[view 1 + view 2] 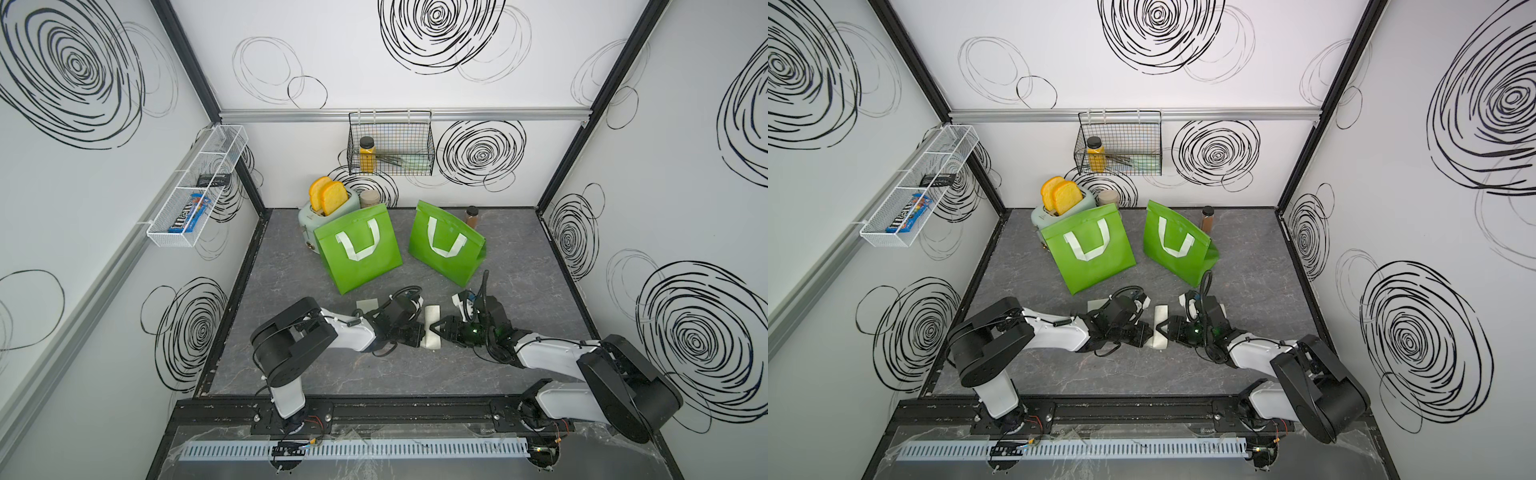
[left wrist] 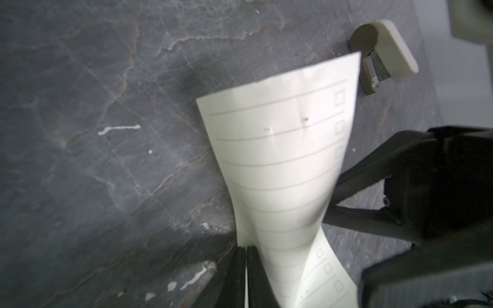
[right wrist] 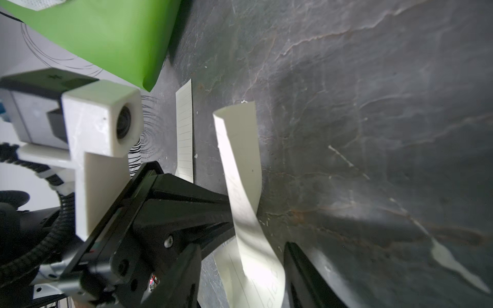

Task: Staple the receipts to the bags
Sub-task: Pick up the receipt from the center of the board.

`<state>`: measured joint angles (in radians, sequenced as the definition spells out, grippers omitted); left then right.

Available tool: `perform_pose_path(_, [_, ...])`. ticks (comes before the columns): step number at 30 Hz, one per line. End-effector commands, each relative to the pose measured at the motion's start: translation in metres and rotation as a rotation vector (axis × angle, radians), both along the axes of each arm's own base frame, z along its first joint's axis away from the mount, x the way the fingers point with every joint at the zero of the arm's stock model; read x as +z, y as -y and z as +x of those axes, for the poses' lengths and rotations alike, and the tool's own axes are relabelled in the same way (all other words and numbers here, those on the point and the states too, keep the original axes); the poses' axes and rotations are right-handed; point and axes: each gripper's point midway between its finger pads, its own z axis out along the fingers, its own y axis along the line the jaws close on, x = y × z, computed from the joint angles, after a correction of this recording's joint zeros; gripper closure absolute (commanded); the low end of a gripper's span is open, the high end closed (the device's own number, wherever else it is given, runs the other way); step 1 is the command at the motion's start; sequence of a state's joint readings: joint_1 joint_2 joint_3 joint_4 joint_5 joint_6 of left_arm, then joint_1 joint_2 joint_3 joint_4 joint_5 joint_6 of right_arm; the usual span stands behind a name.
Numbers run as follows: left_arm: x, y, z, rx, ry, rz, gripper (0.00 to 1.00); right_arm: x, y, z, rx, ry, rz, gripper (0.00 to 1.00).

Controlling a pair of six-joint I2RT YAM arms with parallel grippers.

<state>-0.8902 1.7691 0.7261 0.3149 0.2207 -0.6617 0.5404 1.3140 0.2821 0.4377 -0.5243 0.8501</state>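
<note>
In both top views we start at the left with a white wire basket [image 1: 197, 187] on the side wall. Right of it, at the back of the grey surface [image 1: 291, 365], stands a toaster [image 1: 316, 226] holding two slices of toast. The left bag [image 1: 357, 253] stands just in front of the toaster, tilted. The right bag [image 1: 446, 249] is near it, with a gap between them, in the upper middle of the frame.

Below the left bag a second receipt [image 1: 365, 304] lies flat, partly under the left arm. At the centre the left end effector [image 1: 422, 333] is clenched on the receipt [image 1: 432, 312]. The left wrist view shows the paper's edge pinched between the closed fingers [image 2: 234, 277], the strip curling away from them. A stapler [image 2: 389, 53] lies on the surface beyond the strip's far end.

Immediately to the right, the right end effector [image 1: 436, 328] meets the same strip. Its jaws stand apart on either side of the paper, released rather than pinching.
</note>
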Motion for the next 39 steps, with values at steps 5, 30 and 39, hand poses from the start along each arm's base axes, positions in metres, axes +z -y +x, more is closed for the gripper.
perform_pose_path(5, [-0.020,-0.014,-0.015,-0.022,-0.056,0.076,0.90,0.016,0.005,0.016,0.029,0.092,-0.006,0.48])
perform_pose_path(30, [-0.023,-0.017,-0.008,-0.016,-0.051,0.103,0.91,0.005,0.000,0.001,0.161,0.071,-0.032,0.57])
perform_pose_path(39, [-0.014,-0.019,-0.005,0.004,-0.052,0.076,0.90,0.002,0.015,0.009,0.086,0.077,-0.086,1.00])
